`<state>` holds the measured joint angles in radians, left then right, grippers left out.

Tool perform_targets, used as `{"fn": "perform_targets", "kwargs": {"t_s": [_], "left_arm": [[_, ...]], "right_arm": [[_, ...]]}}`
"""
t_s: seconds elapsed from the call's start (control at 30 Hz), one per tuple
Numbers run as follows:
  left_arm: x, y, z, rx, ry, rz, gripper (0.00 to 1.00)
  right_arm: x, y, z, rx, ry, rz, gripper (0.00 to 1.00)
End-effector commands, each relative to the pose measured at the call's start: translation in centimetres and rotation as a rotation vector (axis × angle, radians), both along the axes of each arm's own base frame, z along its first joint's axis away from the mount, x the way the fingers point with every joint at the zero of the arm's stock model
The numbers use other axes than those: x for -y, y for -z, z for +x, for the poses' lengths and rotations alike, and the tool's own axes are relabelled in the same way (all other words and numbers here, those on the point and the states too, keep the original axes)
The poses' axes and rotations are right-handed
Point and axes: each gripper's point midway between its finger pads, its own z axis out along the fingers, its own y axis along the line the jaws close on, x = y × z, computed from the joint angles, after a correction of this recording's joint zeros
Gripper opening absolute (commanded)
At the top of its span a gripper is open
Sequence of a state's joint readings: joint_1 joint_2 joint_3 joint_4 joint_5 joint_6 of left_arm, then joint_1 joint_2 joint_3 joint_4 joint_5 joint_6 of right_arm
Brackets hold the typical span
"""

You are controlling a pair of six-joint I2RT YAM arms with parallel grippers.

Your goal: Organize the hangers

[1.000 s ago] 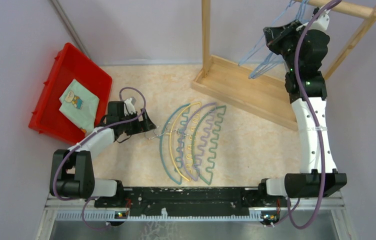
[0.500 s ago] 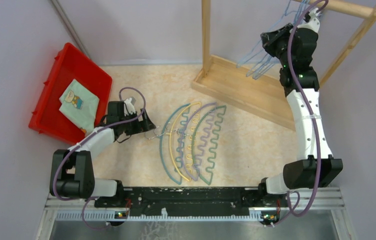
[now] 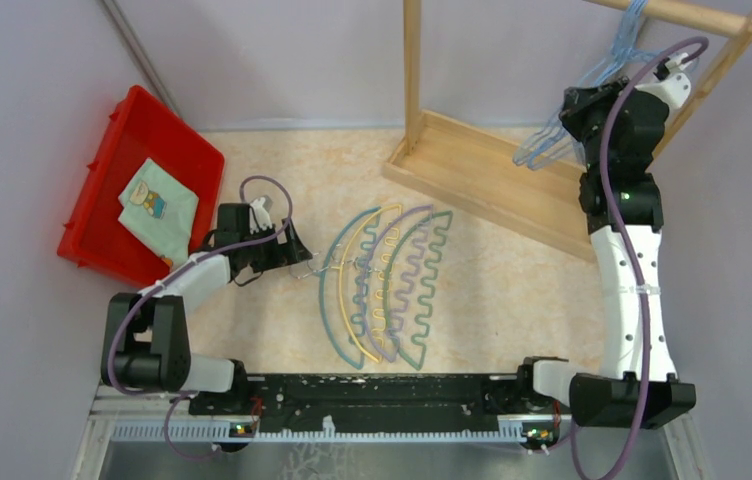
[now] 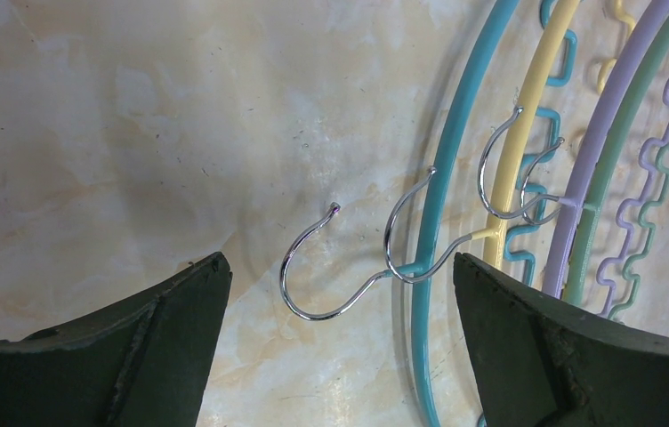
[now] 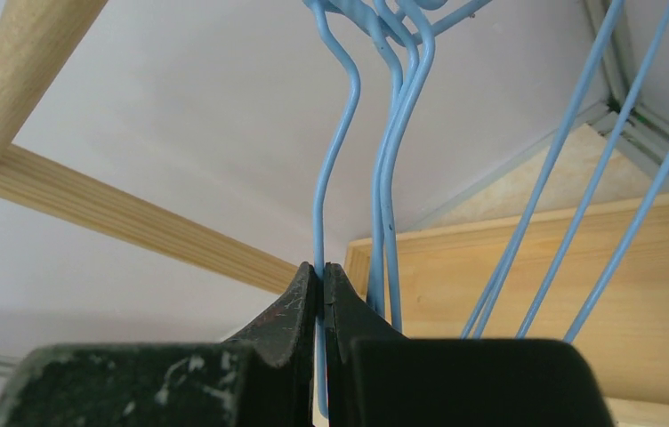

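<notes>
Several arched plastic hangers lie side by side on the table: blue, yellow, purple and green. Their metal hooks point left. My left gripper is open and low over the table, its jaws on either side of the blue hanger's hook, not touching it. My right gripper is raised by the wooden rack and shut on one thin light-blue wire hanger. Other wire hangers hang beside it from the rail.
A red bin holding a folded cloth stands at the left. The wooden rack's base and upright post stand at the back right. Grey walls close in both sides.
My right arm has swung to the right along the rail, carrying the wire hangers with it. The left arm has stayed in place.
</notes>
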<state>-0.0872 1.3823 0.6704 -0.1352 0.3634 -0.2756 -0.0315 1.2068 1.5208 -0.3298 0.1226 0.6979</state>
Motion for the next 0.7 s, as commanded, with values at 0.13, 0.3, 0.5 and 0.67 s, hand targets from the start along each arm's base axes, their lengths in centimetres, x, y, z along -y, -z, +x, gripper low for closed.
{"fn": "perform_targets", "kwargs": {"t_s": [0.13,0.3,0.5,0.67], "left_arm": [[0.1,0.0,0.2,0.008,0.013,-0.008,1.00],[0.1,-0.2,0.1,0.012,0.013,-0.005,1.00],[0.1,-0.3,0.1,0.016,0.013,-0.006,1.00],[0.0,-0.3,0.1,0.017,0.011,-0.004,1.00]], "right_arm": [[3.6,-0.3,-2.3,0.013,0.127,-0.022,0.00],[3.9,1.2,-2.0,-0.028,0.126,-0.017,0.00],[4.6,2.1,-1.6,-0.061,0.150,-0.017,0.07],[4.5,1.9,-1.6,-0.062,0.150,-0.019,0.32]]}}
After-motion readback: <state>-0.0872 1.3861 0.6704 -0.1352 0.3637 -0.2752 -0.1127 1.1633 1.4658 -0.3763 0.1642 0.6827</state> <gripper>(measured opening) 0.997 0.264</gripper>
